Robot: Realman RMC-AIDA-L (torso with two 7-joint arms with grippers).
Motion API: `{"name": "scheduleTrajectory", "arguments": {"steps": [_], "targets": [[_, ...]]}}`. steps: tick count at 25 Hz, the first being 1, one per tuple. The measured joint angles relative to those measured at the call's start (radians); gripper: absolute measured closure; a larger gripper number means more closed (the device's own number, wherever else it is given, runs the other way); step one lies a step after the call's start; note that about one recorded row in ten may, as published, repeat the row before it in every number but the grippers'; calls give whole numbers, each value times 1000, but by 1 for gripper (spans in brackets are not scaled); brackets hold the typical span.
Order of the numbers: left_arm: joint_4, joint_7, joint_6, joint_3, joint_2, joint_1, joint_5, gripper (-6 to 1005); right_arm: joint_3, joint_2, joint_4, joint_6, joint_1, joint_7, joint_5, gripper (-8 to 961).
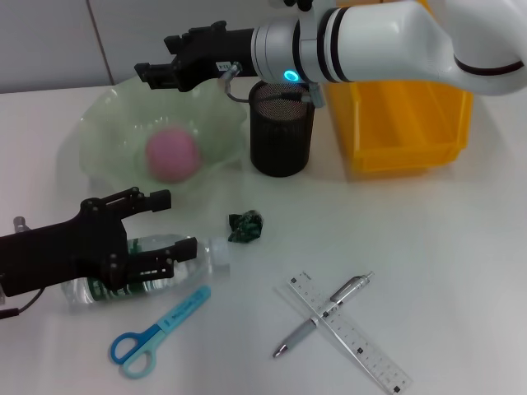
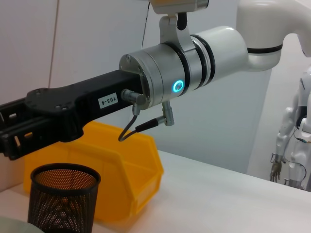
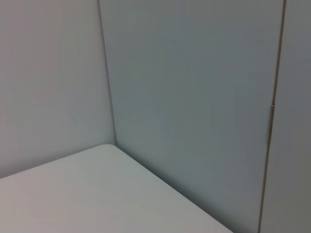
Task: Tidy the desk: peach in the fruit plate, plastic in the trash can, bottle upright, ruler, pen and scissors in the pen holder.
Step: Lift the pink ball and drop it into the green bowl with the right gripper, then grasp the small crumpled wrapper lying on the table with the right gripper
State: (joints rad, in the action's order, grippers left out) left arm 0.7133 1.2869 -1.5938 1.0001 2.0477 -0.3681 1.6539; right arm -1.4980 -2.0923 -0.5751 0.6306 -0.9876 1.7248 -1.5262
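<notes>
Left gripper (image 1: 165, 226) open above lying bottle (image 1: 156, 267), light, slippery, crushable; grip mid-body; right gripper (image 1: 152, 72) opening.

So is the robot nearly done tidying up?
Not yet. Done: the peach sits in the fruit plate. In hand: nothing; the left hand is open above the lying bottle. The right hand hovers above the plate's far rim. Left: the crumpled plastic, scissors, pen and ruler lie on the desk; the pen holder looks empty.
</notes>
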Motion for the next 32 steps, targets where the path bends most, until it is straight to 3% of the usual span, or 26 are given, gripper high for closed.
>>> {"name": "scheduleTrajectory", "arguments": {"steps": [4, 11, 16, 23, 26, 29, 32], "targets": [[0, -1, -10, -13, -1, 1, 4, 138, 3, 0, -2, -2, 0, 0, 0, 321], [1, -1, -15, -12, -2, 2, 3, 138, 4, 0, -3, -3, 5, -2, 40, 320], [5, -2, -18, -12, -2, -3, 2, 139, 58, 8, -95, 66, 103, -47, 144, 320], [10, -2, -23, -12, -1, -17, 1, 138, 250, 23, -300, 466, 361, -59, 163, 320], [11, 1, -26, -12, -1, -25, 0, 138, 335, 55, -310, 659, 444, -59, 156, 320], [7, 5, -26, -12, -2, -38, 5, 139, 390, 101, -279, 823, 497, -57, 97, 320], [4, 6, -20, -8, 0, -43, 5, 139, 496, 117, -266, 949, 537, -68, -77, 320]]}}
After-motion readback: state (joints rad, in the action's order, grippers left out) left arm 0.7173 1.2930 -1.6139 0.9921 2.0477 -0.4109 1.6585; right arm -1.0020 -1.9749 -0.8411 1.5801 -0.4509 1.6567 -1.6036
